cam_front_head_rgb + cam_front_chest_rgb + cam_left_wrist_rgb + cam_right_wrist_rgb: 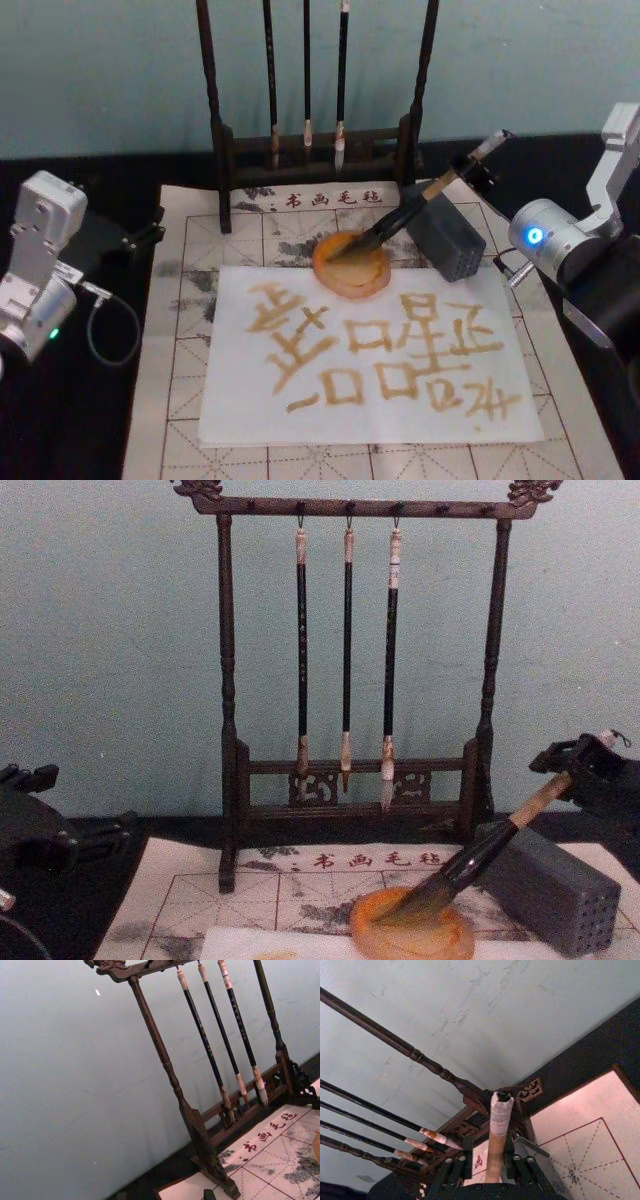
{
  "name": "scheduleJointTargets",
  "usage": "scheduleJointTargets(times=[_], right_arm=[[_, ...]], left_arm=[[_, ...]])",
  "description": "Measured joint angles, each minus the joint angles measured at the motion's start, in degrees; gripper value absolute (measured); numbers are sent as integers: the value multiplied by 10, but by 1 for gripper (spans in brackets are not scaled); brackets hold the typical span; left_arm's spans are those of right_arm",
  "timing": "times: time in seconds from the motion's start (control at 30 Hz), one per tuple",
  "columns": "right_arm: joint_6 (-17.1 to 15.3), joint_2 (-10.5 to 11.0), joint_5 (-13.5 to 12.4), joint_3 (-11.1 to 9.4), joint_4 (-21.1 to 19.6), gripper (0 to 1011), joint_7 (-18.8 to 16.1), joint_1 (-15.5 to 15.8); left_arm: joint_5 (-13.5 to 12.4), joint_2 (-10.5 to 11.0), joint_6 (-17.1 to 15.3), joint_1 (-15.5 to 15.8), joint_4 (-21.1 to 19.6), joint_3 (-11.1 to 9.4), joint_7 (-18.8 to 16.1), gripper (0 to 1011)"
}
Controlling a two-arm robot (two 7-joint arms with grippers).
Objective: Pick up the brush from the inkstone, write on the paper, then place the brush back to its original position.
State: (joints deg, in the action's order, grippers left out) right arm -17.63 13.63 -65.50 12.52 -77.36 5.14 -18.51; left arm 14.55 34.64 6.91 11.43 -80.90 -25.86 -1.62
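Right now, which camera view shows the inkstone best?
The head view: the whole inkstone shows from above, with the brush tip in it. The chest view gives its side. The left wrist view catches an orange edge.

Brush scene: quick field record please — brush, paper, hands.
brush: tilted, tip in the inkstone, shaft leaning over the grey block
right hand: at the brush's upper handle, fingers around it
left hand: parked at the left, off the mat
paper: flat on the mat, covered in amber characters
rack: behind the mat, three thin brushes hanging
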Motion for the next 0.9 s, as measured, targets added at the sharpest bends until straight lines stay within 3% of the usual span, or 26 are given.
scheduleJointTargets(times=[0.2, 0.33, 0.37, 0.63, 0.9], right_arm=[[0, 0, 0, 0, 0, 592, 0, 0], [0, 0, 1, 0, 0, 664, 0, 0], [0, 0, 1, 0, 0, 729, 0, 0], [0, 0, 1, 0, 0, 958, 0, 0], [0, 0, 1, 0, 0, 1002, 0, 0]], left_arm=[[0, 0, 0, 0, 0, 0, 0, 1001], [0, 0, 0, 0, 0, 0, 0, 1001], [0, 0, 0, 0, 0, 0, 0, 1001], [0, 0, 0, 0, 0, 0, 0, 1001], [0, 0, 0, 0, 0, 0, 0, 1001]])
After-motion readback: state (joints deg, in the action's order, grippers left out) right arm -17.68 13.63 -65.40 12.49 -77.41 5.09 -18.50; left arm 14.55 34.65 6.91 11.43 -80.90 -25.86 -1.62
